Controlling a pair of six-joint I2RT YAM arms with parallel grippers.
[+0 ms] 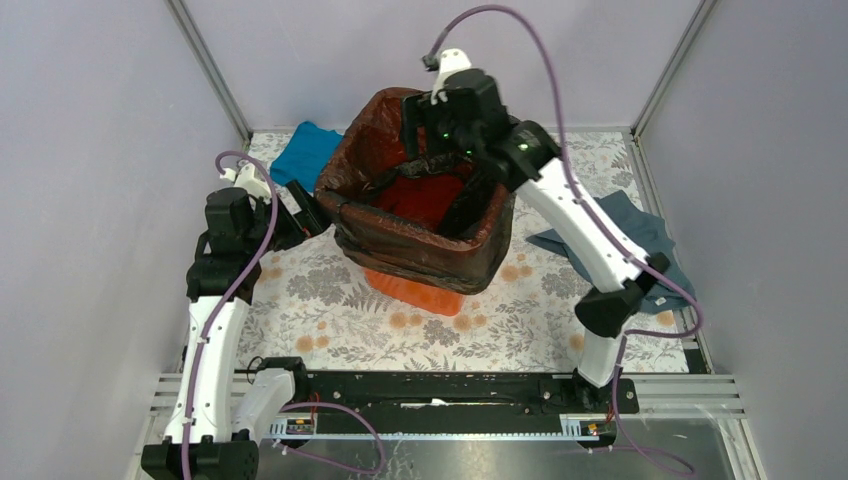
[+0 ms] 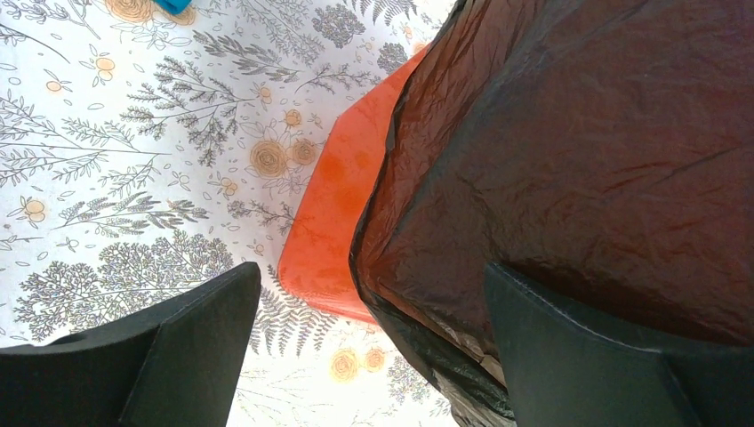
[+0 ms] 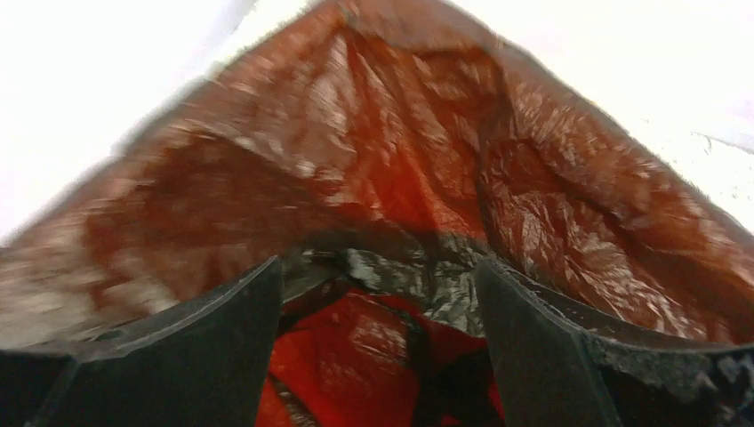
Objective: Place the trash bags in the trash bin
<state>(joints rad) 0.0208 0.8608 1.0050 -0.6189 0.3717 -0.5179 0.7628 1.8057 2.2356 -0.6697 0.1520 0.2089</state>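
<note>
The surface [image 1: 330, 300] is covered in white printed with grey ferns and small orange flowers. The orange trash bin [image 1: 415, 290] stands at the centre of the frame. A teal cloth [image 1: 305, 150] lies at upper left, just beside the bin. A crumpled grey-blue cloth [image 1: 645, 222] lies at the right edge.

We see a tablecloth [image 1: 330, 300] printed with grey ferns and orange flowers spread over the whole surface. A crumpled teal cloth [image 1: 305, 155] lies near the far left corner, and a sliver of it shows at the top of the left wrist view. A rumpled grey-blue cloth [image 1: 640, 220] lies along the right edge. Pale lilac walls [image 1: 90, 150] stand on three sides, with metal posts [image 1: 210, 70] at the far corners.
</note>
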